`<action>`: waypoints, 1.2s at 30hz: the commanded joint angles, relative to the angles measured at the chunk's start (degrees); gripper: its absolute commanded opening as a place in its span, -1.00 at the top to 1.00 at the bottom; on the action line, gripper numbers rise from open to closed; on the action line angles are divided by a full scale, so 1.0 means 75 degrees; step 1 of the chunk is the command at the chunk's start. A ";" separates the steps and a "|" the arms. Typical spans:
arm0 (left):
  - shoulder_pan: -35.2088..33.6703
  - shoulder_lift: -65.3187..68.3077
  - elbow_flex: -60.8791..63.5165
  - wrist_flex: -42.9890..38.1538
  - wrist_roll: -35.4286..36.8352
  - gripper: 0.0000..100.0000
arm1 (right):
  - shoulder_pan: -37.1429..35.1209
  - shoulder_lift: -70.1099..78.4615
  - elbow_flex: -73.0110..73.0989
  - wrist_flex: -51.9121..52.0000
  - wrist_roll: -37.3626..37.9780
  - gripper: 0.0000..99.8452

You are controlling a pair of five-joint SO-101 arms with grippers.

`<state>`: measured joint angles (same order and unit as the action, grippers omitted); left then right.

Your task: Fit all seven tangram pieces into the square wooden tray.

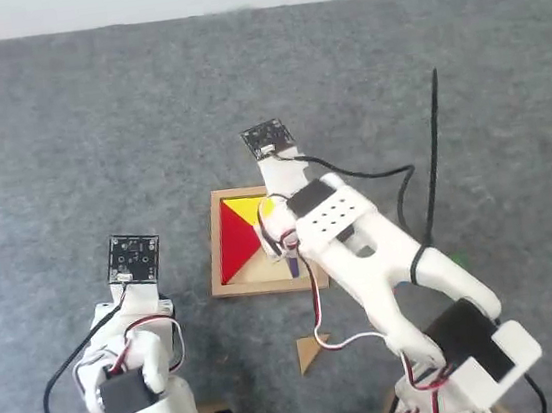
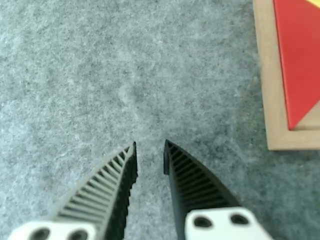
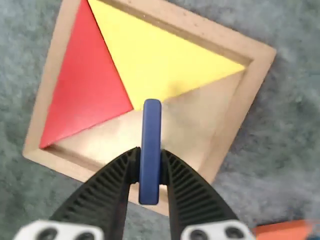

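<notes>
The square wooden tray point(image 1: 216, 269) lies near the middle of the grey counter point(image 1: 64, 122), with a red triangle point(image 3: 85, 95) and a yellow triangle point(image 3: 160, 65) flat inside it, edge to edge. The right claw point(image 3: 150, 152) hangs over the tray's bare part, clenched on a blue piece point(image 3: 151, 120) (held on edge). The left claw point(image 2: 150, 146) is released and empty, just beside the tray. A tan triangle point(image 1: 311, 352) lies between the tray and the counter's near edge.

No legible text, labels or nos. anywhere.
</notes>
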<state>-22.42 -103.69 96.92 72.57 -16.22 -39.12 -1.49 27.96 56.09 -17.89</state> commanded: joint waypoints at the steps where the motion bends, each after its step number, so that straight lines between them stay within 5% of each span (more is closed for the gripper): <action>1: 0.0023 -0.0082 -0.0064 0.0047 0.0059 0.83 | -0.0135 -0.0463 -0.0047 -0.0158 -0.0891 0.98; 9: 0.0023 -0.0082 -0.0064 0.0047 0.0059 0.83 | -0.0041 0.0240 -0.0070 -0.0709 -0.1067 0.92; 17: 0.0023 -0.0082 -0.0064 0.0047 0.0059 0.83 | -0.0158 0.0674 -0.1008 0.0873 -0.0938 0.06; 20: 0.0023 -0.0082 -0.0064 0.0047 0.0059 0.83 | -0.0158 0.0674 -0.1418 0.1729 -0.0035 -0.09; 26: 0.0023 -0.0082 -0.0064 0.0047 0.0059 0.83 | 0.0111 0.0275 -0.1758 0.2210 0.0481 0.10; 36: 0.0023 -0.0082 -0.0064 0.0047 0.0059 0.83 | 0.0826 0.0053 -0.0926 0.0311 0.1442 0.98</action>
<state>-22.42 -103.69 96.92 72.57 -16.22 -34.73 2.81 19.78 64.53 -8.40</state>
